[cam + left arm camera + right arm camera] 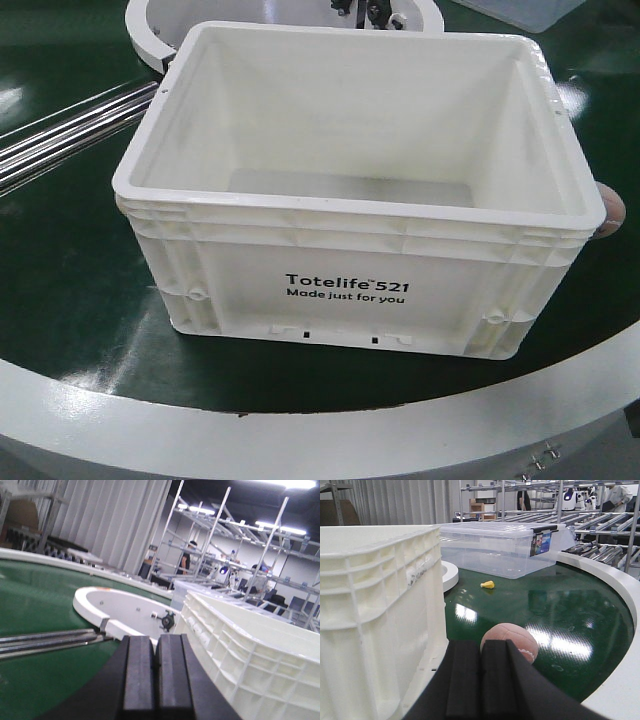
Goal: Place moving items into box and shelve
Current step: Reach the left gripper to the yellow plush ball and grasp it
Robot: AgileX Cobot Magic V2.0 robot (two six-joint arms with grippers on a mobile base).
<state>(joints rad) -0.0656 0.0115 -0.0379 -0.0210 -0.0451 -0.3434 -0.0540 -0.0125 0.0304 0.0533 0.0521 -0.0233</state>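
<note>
1. Exterior front-facing view: box (pixel 340 290), a white open-topped crate with a ribbed rim, stands on the green table (pixel 60 300). Black print reads "Totelife 521 / Made just for you".
2. Left wrist view: left gripper (pixel 156 647) is clenched, pad against pad. The box wall is just beside it at 2 o'clock.
3. Right wrist view: right gripper (pixel 481 652) is clenched, pad against pad, with the box at 9 o'clock. The reddish-pink item (pixel 512 635), rounded with white stitching, lies just beyond the tips at 1 o'clock. The pale yellow item (pixel 488 584) lies well beyond at 12 o'clock, near a clear lidded tub (pixel 495 555).
</note>
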